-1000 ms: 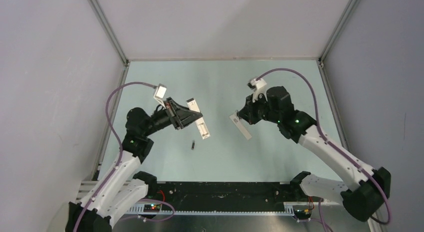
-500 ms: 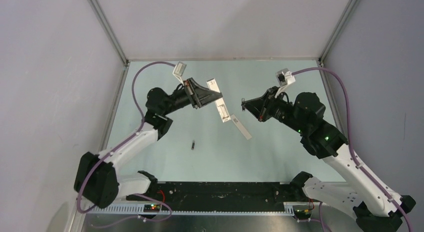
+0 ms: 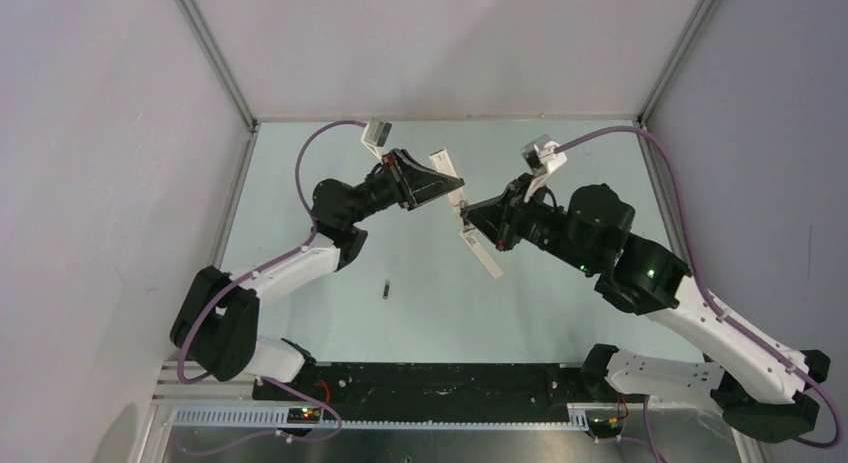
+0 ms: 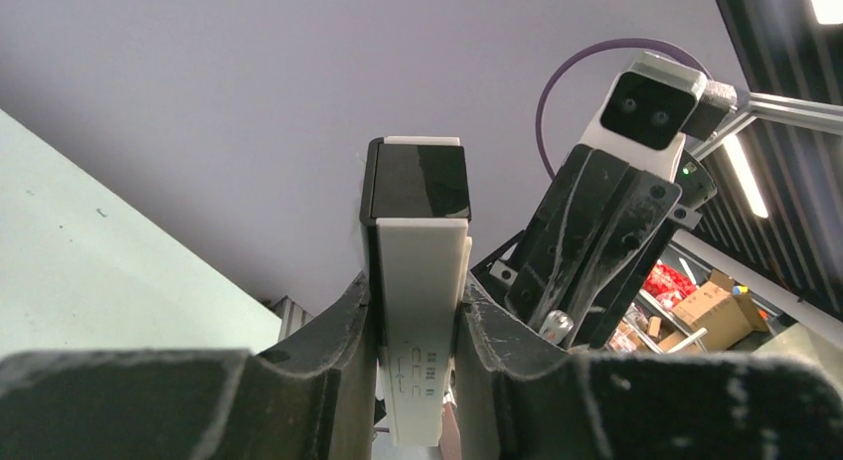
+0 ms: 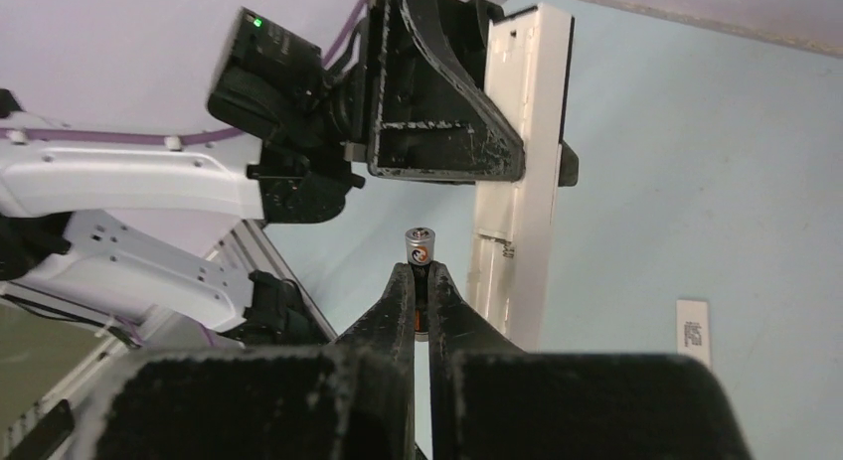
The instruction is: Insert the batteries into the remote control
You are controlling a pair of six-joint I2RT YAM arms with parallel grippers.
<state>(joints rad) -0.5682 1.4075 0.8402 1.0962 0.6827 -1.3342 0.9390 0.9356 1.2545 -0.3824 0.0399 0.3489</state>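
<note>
My left gripper (image 3: 437, 186) is shut on the white remote control (image 3: 447, 173) and holds it in the air, its open battery bay facing my right gripper. In the left wrist view the remote (image 4: 420, 271) stands between the fingers, black end up. My right gripper (image 3: 474, 217) is shut on one battery (image 5: 419, 249), whose metallic tip sticks out past the fingertips, just left of the remote (image 5: 522, 162) and close to its bay. The battery tip also shows in the left wrist view (image 4: 557, 326). The second battery (image 3: 385, 290) lies on the table.
A thin white strip, apparently the battery cover (image 3: 484, 254), lies flat on the green table below both grippers; it also shows in the right wrist view (image 5: 693, 331). Grey walls with metal frame rails (image 3: 215, 63) enclose the table on three sides.
My left arm has carried the remote farther back and to the right. My right gripper has swung left with the battery, closing in on the remote. The loose battery and strip have not moved.
</note>
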